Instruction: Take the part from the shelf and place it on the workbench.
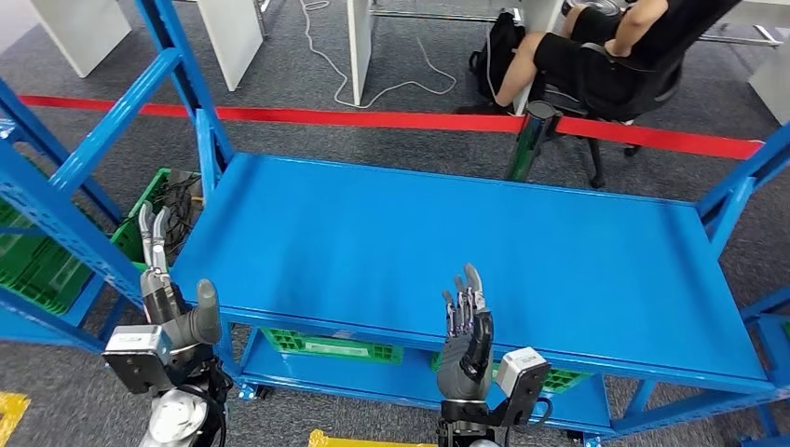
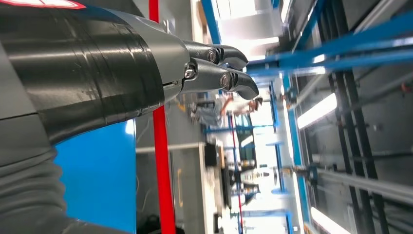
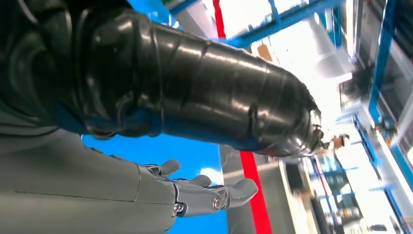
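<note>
Both silver-armed robot hands rise at the near edge of a flat blue metal workbench [image 1: 484,251], fingers up and holding nothing: the left hand [image 1: 168,289] at the bench's left corner, thumb apart from the fingers, the right hand [image 1: 468,331] near the middle, fingers spread. The part cannot be made out on the bench or in either hand. Green plastic crates [image 1: 331,345] sit on the lower shelf (a red barrier tape [image 1: 373,118] runs beyond, where a seated person [image 1: 606,47] waits).

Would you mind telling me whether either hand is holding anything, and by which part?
Nothing is held: the left hand and right hand are raised, fingers apart.
</note>
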Motion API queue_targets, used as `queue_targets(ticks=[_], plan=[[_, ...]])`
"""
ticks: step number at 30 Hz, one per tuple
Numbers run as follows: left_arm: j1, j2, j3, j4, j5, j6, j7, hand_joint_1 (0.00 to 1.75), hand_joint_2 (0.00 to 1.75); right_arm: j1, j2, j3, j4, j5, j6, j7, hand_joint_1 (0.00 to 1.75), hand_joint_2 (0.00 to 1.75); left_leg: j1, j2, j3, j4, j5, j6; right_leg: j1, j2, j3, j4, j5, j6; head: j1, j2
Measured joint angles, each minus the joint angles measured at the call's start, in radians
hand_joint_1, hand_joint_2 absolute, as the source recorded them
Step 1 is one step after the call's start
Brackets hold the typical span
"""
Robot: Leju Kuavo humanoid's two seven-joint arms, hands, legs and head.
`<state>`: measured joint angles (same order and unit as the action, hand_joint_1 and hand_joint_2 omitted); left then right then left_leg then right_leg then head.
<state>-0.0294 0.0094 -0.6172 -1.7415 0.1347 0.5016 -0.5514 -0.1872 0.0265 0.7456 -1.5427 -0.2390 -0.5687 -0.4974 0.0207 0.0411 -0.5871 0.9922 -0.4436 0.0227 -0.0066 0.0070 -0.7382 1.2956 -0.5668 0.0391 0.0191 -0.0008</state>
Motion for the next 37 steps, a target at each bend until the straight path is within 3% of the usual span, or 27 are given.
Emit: queue_targets(ticks=[1, 2, 4, 5, 6, 8, 10, 13, 15, 16, 17, 18, 20, 22, 25, 28, 33, 37], plan=[[0.0, 0.0, 0.0, 0.0, 0.0, 0.0, 0.0, 0.0, 0.0, 0.001, 0.0, 0.0, 0.0, 0.0, 0.0, 0.0, 0.0, 0.0, 0.0, 0.013, 0.001, 0.001, -0.002, -0.001, -0.001, -0.004, 0.012, -0.025, 0.021, 0.0, 0.004, 0.0], [0.0, 0.0, 0.0, 0.0, 0.0, 0.0, 0.0, 0.0, 0.0, 0.001, -0.001, -0.001, 0.0, -0.001, 0.0, 0.0, 0.0, 0.0, 0.0, 0.026, 0.003, 0.002, -0.004, -0.003, -0.001, -0.013, 0.044, -0.087, 0.053, -0.002, 0.008, 0.0], [-0.001, -0.001, 0.0, 0.0, 0.0, 0.0, 0.0, 0.0, 0.0, 0.0, -0.001, -0.002, 0.0, -0.001, 0.0, 0.0, 0.0, 0.0, -0.003, 0.049, 0.008, 0.004, -0.01, -0.01, 0.007, -0.057, 0.119, -0.228, 0.099, -0.012, 0.015, 0.0], [-0.001, -0.002, 0.0, 0.0, 0.0, 0.0, 0.0, 0.0, 0.0, -0.001, 0.0, -0.002, 0.0, -0.001, 0.0, 0.0, 0.0, 0.0, -0.005, 0.059, 0.01, 0.005, -0.011, -0.014, 0.012, -0.072, 0.143, -0.27, 0.108, -0.018, 0.016, 0.0], [-0.001, -0.002, 0.0, 0.0, 0.0, 0.0, 0.0, 0.0, 0.0, -0.001, 0.0, -0.002, 0.0, -0.001, 0.0, -0.001, 0.0, 0.0, -0.007, 0.069, 0.012, 0.005, -0.013, -0.019, 0.017, -0.078, 0.152, -0.287, 0.107, -0.023, 0.016, 0.0], [-0.002, -0.003, 0.0, 0.0, 0.0, -0.001, 0.0, 0.0, 0.0, -0.001, 0.0, -0.002, 0.0, -0.001, 0.0, -0.001, 0.0, 0.0, -0.008, 0.09, 0.015, 0.003, -0.015, -0.03, 0.019, -0.053, 0.154, -0.291, 0.112, -0.033, 0.014, 0.0], [-0.004, -0.003, 0.0, -0.001, 0.0, -0.001, -0.001, 0.0, 0.0, 0.001, 0.0, -0.003, -0.001, -0.001, 0.0, -0.002, 0.0, 0.0, -0.004, 0.065, 0.007, 0.025, -0.033, -0.04, 0.014, -0.028, 0.164, -0.304, 0.12, -0.044, 0.009, 0.0], [-0.003, -0.002, -0.001, 0.0, 0.0, 0.0, -0.001, 0.0, 0.0, 0.0, 0.003, -0.004, -0.001, 0.0, -0.002, -0.001, 0.0, 0.0, 0.001, -0.02, -0.074, 0.19, -0.106, -0.046, 0.008, 0.003, 0.172, -0.312, 0.124, -0.055, -0.01, 0.0], [0.0, -0.001, -0.001, 0.002, 0.002, 0.001, 0.001, 0.0, 0.87, 0.001, 0.004, -0.004, 0.001, 0.004, -0.01, 0.002, 0.0, 0.0, 0.001, -0.035, -0.126, 0.273, -0.118, -0.048, 0.01, 0.023, 0.172, -0.309, 0.121, -0.058, -0.022, 0.0], [0.0, 0.0, -0.001, 0.003, 0.004, 0.003, 0.003, 0.0, 1.31, 0.002, 0.004, -0.004, 0.002, 0.007, -0.016, 0.005, 0.0, 0.0, 0.001, -0.037, -0.128, 0.262, -0.096, -0.047, 0.01, 0.032, 0.173, -0.306, 0.119, -0.057, -0.025, 0.0], [0.0, 0.0, -0.001, 0.005, 0.004, 0.005, 0.005, 0.0, 1.75, 0.002, 0.004, -0.004, 0.003, 0.01, -0.021, 0.008, 0.0, 0.0, 0.002, -0.038, -0.11, 0.212, -0.061, -0.045, 0.01, 0.04, 0.174, -0.302, 0.115, -0.056, -0.029, 0.0], [-0.001, 0.0, -0.001, 0.005, 0.003, 0.009, 0.009, 0.0, 1.75, 0.002, 0.004, -0.004, 0.004, 0.011, -0.027, 0.011, 0.0, 0.0, 0.002, -0.041, -0.082, 0.146, -0.028, -0.043, 0.009, 0.047, 0.175, -0.297, 0.111, -0.052, -0.033, 0.0], [-0.002, 0.0, -0.001, 0.006, -0.005, 0.016, 0.017, 0.0, 0.87, 0.002, 0.004, -0.004, 0.004, 0.012, -0.037, 0.018, 0.0, 0.0, 0.001, -0.05, -0.03, 0.043, 0.003, -0.039, 0.011, 0.054, 0.171, -0.287, 0.102, -0.042, -0.042, 0.0], [-0.002, 0.0, -0.001, 0.006, -0.013, 0.019, 0.024, 0.0, 0.0, 0.001, 0.003, -0.004, 0.004, 0.012, -0.046, 0.025, 0.0, 0.0, 0.0, -0.057, -0.015, 0.02, -0.001, -0.037, 0.013, 0.057, 0.163, -0.279, 0.099, -0.037, -0.045, 0.0], [-0.002, -0.001, -0.001, 0.006, -0.017, 0.018, 0.03, 0.0, 0.0, 0.0, 0.003, -0.004, 0.004, 0.017, -0.057, 0.036, 0.0, 0.0, -0.002, -0.06, -0.017, 0.019, 0.001, -0.036, 0.012, 0.055, 0.163, -0.278, 0.1, -0.048, -0.037, 0.0], [-0.002, -0.001, -0.001, 0.006, -0.018, 0.016, 0.03, 0.0, 0.0, 0.0, 0.002, -0.004, 0.004, 0.027, -0.066, 0.047, 0.0, 0.0, -0.004, -0.06, -0.016, 0.019, 0.0, -0.034, 0.011, 0.054, 0.168, -0.286, 0.1, -0.049, -0.031, 0.0], [-0.002, -0.001, -0.001, 0.006, -0.018, 0.016, 0.03, 0.0, 0.0, 0.0, 0.002, -0.004, 0.003, 0.03, -0.07, 0.05, 0.0, 0.0, -0.005, -0.06, -0.016, 0.019, -0.001, -0.027, 0.01, 0.054, 0.17, -0.294, 0.104, -0.04, -0.024, 0.0], [-0.002, -0.001, -0.001, 0.006, -0.018, 0.016, 0.03, 0.0, 0.0, 0.0, 0.002, -0.003, 0.003, 0.032, -0.071, 0.051, 0.0, 0.0, -0.006, -0.06, -0.016, 0.019, 0.001, -0.025, 0.008, 0.054, 0.171, -0.296, 0.105, -0.025, -0.02, 0.0]])
